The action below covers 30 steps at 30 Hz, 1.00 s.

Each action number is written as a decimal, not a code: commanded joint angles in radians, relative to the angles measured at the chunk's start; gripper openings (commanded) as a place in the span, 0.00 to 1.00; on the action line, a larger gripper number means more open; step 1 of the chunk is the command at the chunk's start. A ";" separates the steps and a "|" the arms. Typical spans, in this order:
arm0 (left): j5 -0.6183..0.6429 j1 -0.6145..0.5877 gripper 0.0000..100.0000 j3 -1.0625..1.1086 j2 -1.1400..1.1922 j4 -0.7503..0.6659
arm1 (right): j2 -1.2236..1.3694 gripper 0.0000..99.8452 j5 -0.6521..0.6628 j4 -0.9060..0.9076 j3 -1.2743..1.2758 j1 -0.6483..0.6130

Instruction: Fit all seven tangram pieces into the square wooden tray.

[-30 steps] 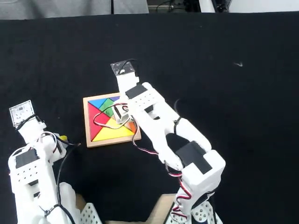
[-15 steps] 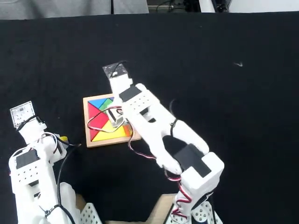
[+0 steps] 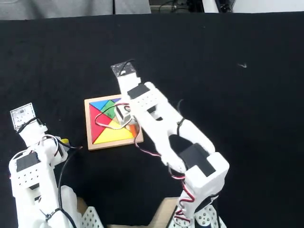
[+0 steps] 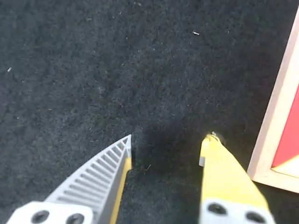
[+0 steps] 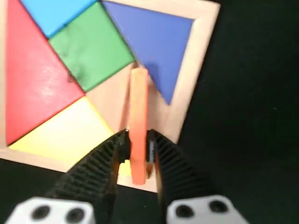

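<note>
The square wooden tray (image 3: 114, 144) lies left of the table's middle. It holds a red triangle (image 5: 32, 79), a green square (image 5: 91, 46), a dark blue triangle (image 5: 159, 42), a light blue piece (image 5: 56, 9) and a yellow triangle (image 5: 70, 135). My right gripper (image 5: 138, 137) is shut on an orange piece (image 5: 138, 107), which stands on edge over a bare wooden gap beside the blue triangle. In the high view that gripper (image 3: 129, 122) hangs over the tray's right side. My left gripper (image 4: 166, 149) stands open over the black cloth, just off the tray's left rim (image 4: 273, 121).
Black cloth covers the whole table. The left arm's base (image 3: 28, 180) sits at the near left and the right arm's base (image 3: 199, 190) at the near middle. Open cloth stretches to the right and behind the tray.
The right arm swung left over the tray with the orange piece, then came back to nearly where it was a second ago. The left arm has kept still.
</note>
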 commanded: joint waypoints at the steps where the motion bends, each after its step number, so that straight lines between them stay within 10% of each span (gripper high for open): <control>1: -0.008 0.015 0.24 -0.007 -0.014 -0.017 | -0.008 0.01 0.020 -0.018 -0.048 0.026; 30: -0.008 0.015 0.24 -0.007 -0.014 -0.015 | -0.013 0.13 0.021 -0.054 -0.038 0.051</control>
